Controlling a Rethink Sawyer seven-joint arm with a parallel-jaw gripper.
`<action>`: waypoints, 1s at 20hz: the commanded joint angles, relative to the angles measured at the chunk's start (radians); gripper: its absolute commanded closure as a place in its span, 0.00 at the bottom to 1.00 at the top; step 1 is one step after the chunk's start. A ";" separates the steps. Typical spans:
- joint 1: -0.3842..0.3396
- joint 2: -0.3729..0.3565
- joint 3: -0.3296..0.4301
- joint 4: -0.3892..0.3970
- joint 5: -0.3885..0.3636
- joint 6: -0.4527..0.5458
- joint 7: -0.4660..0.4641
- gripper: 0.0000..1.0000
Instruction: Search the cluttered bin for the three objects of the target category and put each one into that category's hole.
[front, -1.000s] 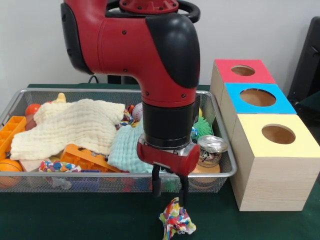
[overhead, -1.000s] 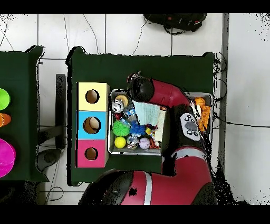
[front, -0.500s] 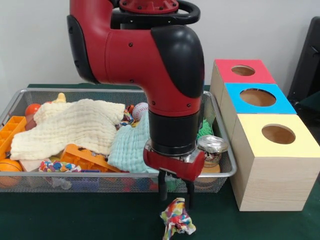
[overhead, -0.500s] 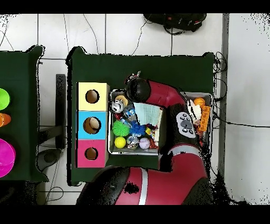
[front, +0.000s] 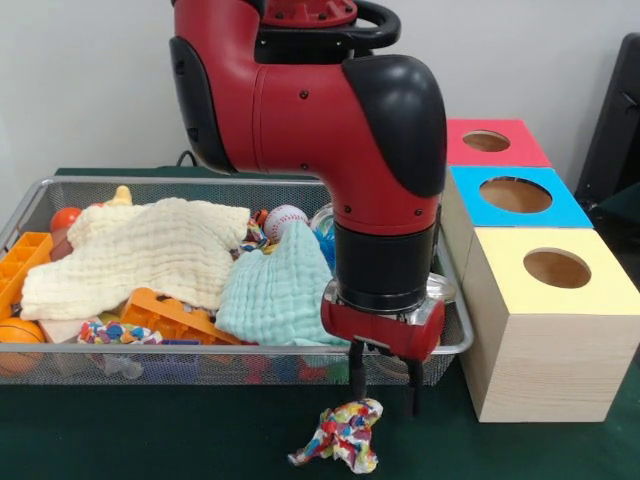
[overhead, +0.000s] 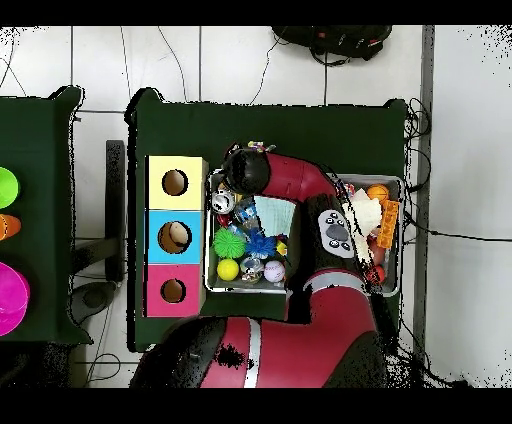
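My gripper (front: 385, 388) hangs open just in front of the wire bin (front: 200, 349), low over the green table, with nothing between its fingers. A crumpled multicoloured rag toy (front: 341, 440) lies on the table right below and slightly left of the fingertips, outside the bin. To the right stand three wooden boxes with round holes: yellow top (front: 556, 270) nearest, blue top (front: 515, 196) behind it, red top (front: 486, 143) farthest. In the overhead view the arm (overhead: 300, 185) hides the gripper; the yellow box (overhead: 175, 183), blue box (overhead: 174, 237) and red box (overhead: 173, 291) line the bin's left side.
The bin holds a cream cloth (front: 140, 250), a mint cloth (front: 280, 295), an orange plastic tray (front: 175, 315), a baseball (front: 285, 220), an orange ball (front: 15, 335) and several small toys. A green spiky ball (overhead: 228, 243) and a yellow ball (overhead: 228, 269) show overhead.
The arm has moved right along the bin's front edge. The multicoloured rag toy, a tight bunch under the fingers before, now lies spread out wider to the left on the table.
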 joint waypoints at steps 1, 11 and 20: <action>-0.021 -0.001 0.067 0.034 -0.013 0.054 0.015 0.00; -0.026 -0.013 0.075 0.055 -0.004 0.033 0.032 0.00; -0.064 0.049 0.109 -0.038 -0.011 0.060 -0.035 0.00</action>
